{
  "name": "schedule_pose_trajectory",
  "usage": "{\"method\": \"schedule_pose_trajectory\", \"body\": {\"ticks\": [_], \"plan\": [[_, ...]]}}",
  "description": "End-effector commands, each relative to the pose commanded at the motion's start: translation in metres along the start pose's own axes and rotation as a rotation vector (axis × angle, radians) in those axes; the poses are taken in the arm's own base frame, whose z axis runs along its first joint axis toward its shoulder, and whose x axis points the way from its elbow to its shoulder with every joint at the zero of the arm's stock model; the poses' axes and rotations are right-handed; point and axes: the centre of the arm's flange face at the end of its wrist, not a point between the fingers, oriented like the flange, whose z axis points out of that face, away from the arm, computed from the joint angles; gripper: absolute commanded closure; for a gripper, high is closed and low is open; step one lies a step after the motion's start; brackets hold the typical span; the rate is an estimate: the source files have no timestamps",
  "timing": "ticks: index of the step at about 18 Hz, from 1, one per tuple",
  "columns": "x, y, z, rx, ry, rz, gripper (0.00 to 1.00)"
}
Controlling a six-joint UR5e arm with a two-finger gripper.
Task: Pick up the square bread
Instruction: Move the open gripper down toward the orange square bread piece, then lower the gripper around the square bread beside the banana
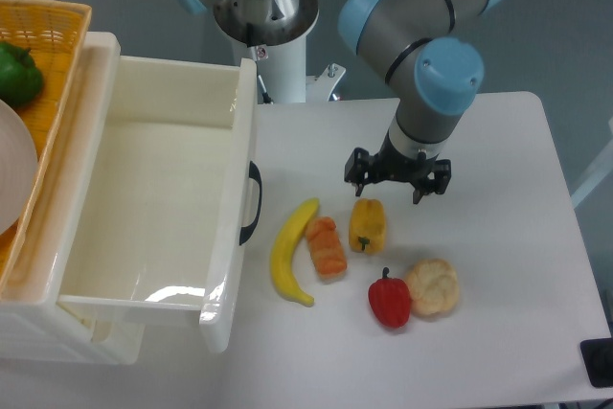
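Observation:
The square bread (pixel 327 247) is a small orange-brown ridged loaf lying on the white table, between the banana (pixel 291 251) and the yellow pepper (pixel 367 225). My gripper (pixel 397 184) hangs open above the table, just behind the yellow pepper and up and to the right of the bread. Nothing is between its fingers.
A red pepper (pixel 390 300) and a round beige bun (pixel 432 286) lie in front of the bread's right side. An open white drawer (pixel 230 189) with a black handle stands at the left. A wicker basket (pixel 57 21) with a green pepper (pixel 17 74) is at the far left.

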Motion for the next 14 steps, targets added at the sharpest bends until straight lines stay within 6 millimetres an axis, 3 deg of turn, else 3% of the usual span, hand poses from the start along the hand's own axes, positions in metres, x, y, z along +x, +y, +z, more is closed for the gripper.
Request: {"method": "schedule_pose_trajectory", "body": {"ticks": [14], "plan": [[0.029, -0.042, 0.05, 0.001, 0.082, 0.02, 0.0]]}}
